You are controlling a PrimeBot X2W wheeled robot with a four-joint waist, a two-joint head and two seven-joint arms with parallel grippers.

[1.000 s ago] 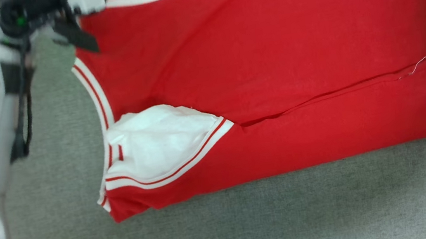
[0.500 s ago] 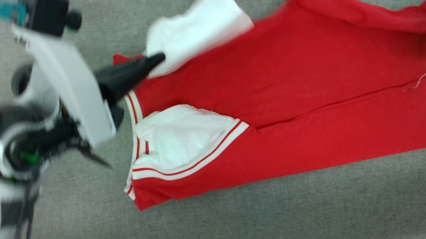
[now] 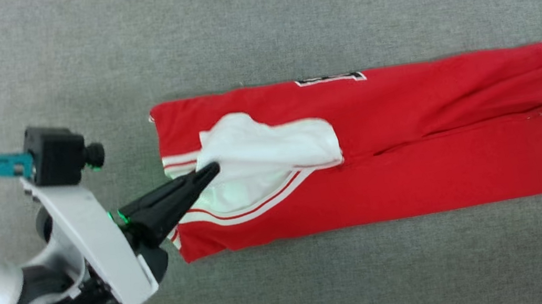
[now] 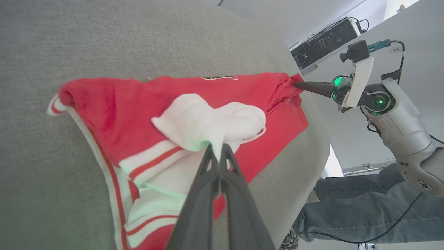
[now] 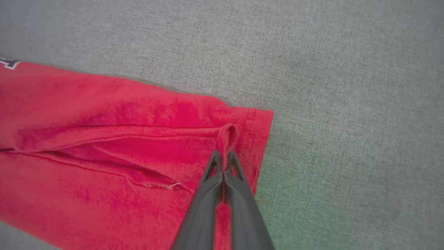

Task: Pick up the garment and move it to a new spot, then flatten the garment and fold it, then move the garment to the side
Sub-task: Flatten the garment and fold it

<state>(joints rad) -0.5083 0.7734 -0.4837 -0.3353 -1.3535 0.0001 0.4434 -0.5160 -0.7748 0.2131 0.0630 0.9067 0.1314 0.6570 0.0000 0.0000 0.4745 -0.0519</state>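
The red garment (image 3: 412, 174) lies folded into a long strip on the grey worktop (image 3: 284, 23), the left gripper (image 3: 215, 169) with fingers clamped on the white sleeve (image 3: 270, 147) at the garment's collar end, the right gripper (image 5: 224, 153) with fingers pinching a red fold at the garment's hem end

Grey fabric surface (image 3: 283, 12), white wall (image 4: 263, 14)

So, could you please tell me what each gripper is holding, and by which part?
Both hold the garment: the left gripper pinches its white sleeve, the right gripper a small fold of red cloth by the hem.
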